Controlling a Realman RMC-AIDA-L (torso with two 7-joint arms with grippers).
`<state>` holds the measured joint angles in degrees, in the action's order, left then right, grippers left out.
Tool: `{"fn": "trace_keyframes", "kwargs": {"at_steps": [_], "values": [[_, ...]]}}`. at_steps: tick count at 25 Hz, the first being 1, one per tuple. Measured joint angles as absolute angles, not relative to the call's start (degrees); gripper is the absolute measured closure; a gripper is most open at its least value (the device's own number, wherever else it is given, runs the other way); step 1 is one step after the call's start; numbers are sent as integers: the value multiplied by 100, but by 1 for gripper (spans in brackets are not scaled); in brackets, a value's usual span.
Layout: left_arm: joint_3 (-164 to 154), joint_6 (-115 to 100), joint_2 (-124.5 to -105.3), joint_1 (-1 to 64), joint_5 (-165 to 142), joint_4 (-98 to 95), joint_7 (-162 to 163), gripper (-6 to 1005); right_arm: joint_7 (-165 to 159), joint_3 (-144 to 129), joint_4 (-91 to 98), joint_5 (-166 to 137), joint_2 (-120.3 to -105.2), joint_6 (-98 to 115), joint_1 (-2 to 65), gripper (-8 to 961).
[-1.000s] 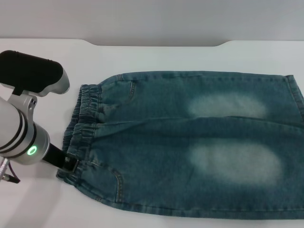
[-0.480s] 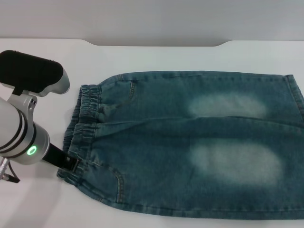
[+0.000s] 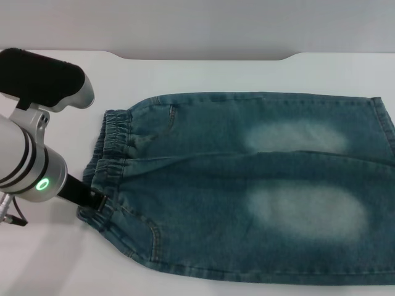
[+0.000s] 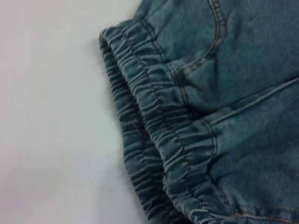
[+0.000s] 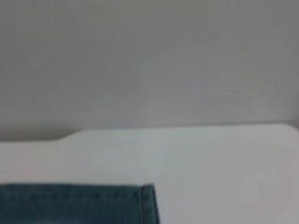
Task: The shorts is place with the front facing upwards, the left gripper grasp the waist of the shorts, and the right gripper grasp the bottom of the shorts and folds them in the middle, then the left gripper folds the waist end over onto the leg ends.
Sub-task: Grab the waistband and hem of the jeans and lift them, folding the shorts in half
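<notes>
The long blue-green denim shorts [image 3: 247,185] with 2 pale faded patches lie flat, front up, on the white bench [image 3: 203,74], gathered elastic waistband [image 3: 106,161] toward the robot's left. The black left gripper [image 3: 92,200] touches the waistband's near corner; whether its jaws are apart or together cannot be told.

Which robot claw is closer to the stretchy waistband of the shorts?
Left. The left gripper is right at the waistband of the shorts. The right gripper isn't visible; its camera looks at a hem corner.
</notes>
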<state>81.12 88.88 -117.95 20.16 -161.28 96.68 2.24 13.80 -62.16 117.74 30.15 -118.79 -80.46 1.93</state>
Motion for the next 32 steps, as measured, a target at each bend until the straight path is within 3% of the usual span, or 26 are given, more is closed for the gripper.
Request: {"fn": "trace_keyframes", "kwargs": {"at_steps": [32], "values": [[7998, 8937, -11818, 2339, -16137, 9508, 8, 960, 914, -6610, 10229, 4223, -11953, -8719, -696, 347]]}}
